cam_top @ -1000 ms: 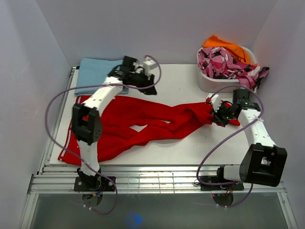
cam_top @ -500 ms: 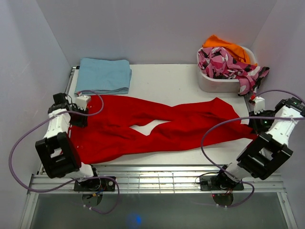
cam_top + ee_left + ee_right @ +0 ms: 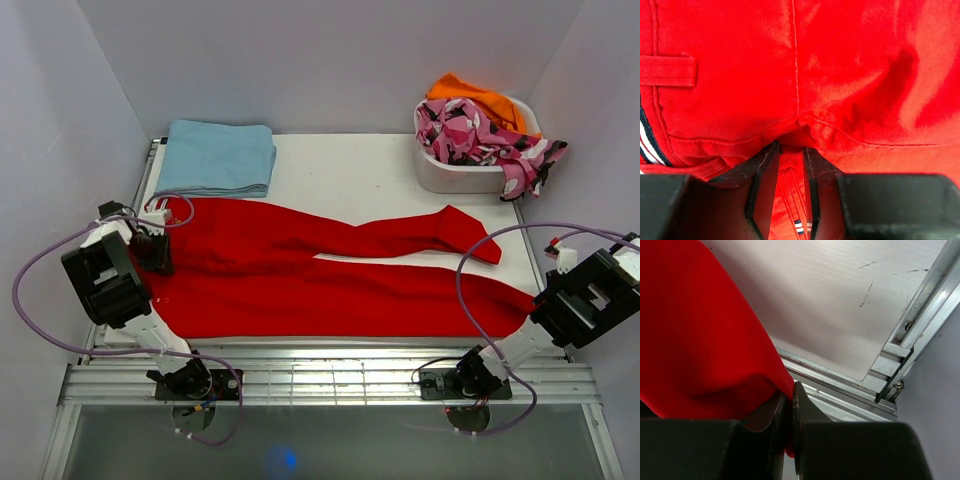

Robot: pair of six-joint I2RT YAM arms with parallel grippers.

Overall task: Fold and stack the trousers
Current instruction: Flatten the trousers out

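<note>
Across the table (image 3: 370, 175), trousers (image 3: 300, 295) now stretched out flat, no longer bunched

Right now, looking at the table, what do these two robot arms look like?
The left arm and right arm are built alike: white tube links joined by boxy black blocks, each on a black base. A thin purple cable loops loosely beside each arm. The left gripper and right gripper each end in two flat black fingers.
</note>
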